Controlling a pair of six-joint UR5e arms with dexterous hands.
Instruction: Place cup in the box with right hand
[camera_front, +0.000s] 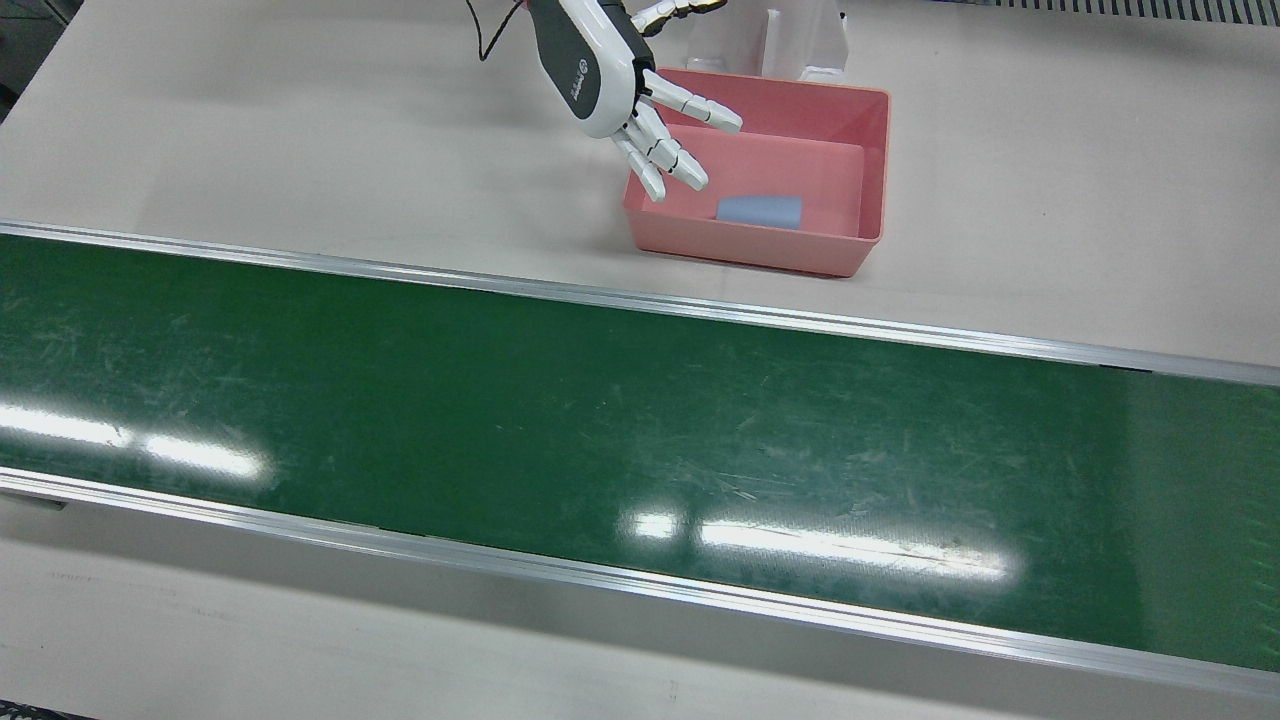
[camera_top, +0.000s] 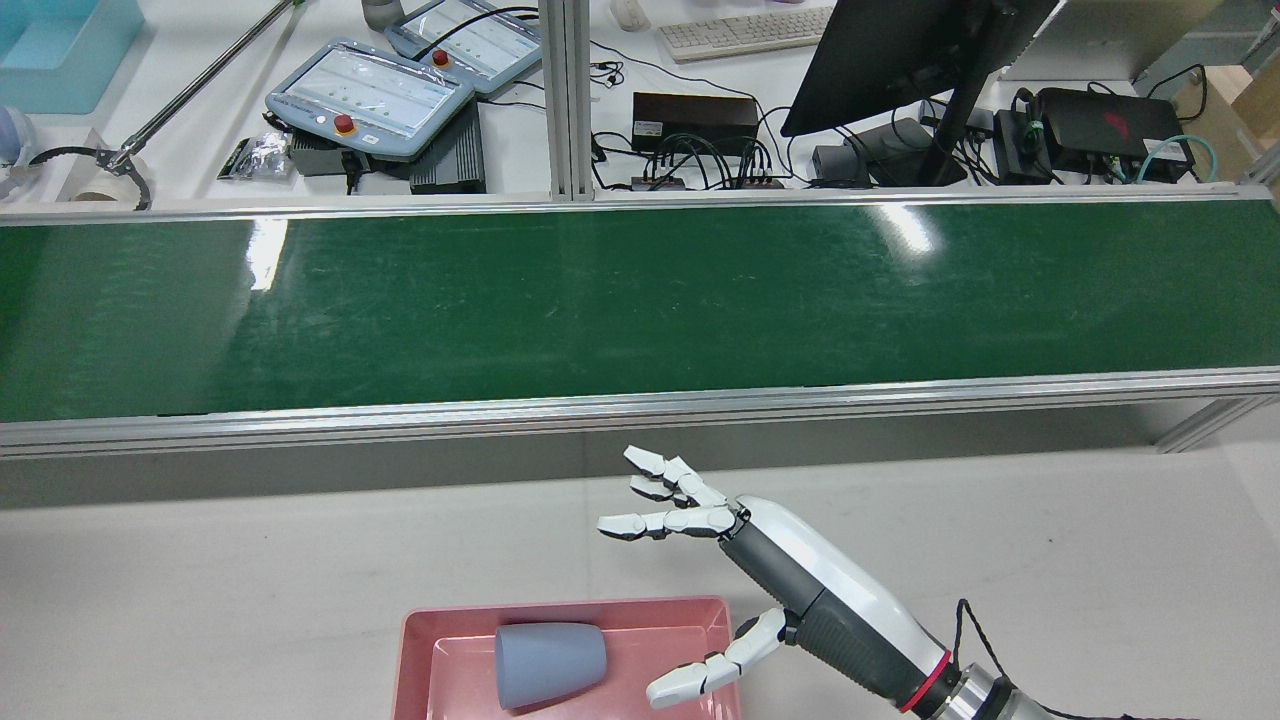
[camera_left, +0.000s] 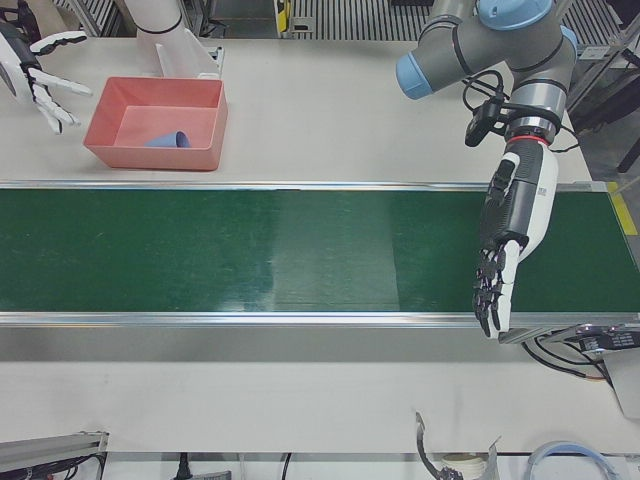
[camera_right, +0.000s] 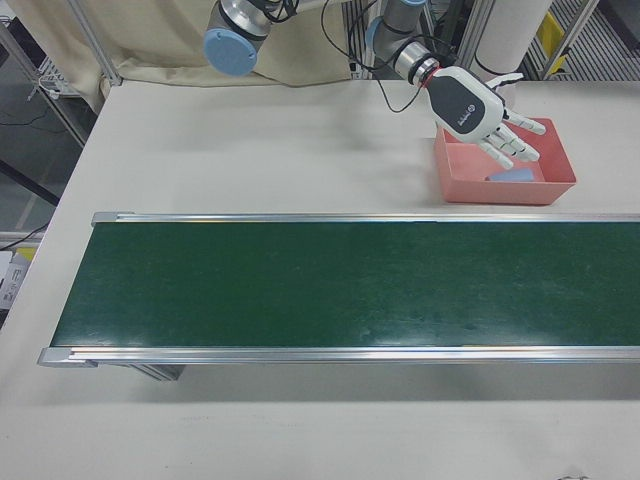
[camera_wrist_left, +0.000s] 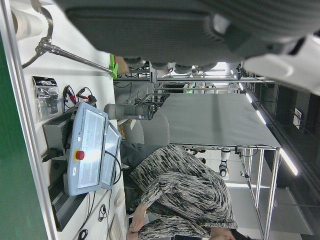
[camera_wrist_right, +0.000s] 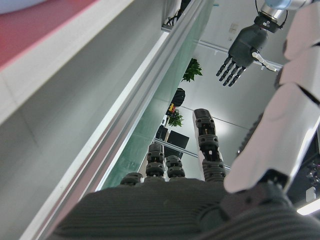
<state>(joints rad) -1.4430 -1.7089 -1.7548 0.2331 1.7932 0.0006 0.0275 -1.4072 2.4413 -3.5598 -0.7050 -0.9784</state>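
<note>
Right hand (camera_front: 640, 105) is held spread and empty above the box (camera_front: 868, 215) edge; the cup (camera_front: 760, 211) is seen on its side inside, just beside the fingertips (camera_front: 690, 176).

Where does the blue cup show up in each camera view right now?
Front view: cup lying in the pink box, upper middle.
Rear view: bottom centre.
Left-front view: upper left.
Right-front view: upper right.
Left hand view: not in it.
Right hand view: not identifiable.
Shared landmark: the pink box.
</note>
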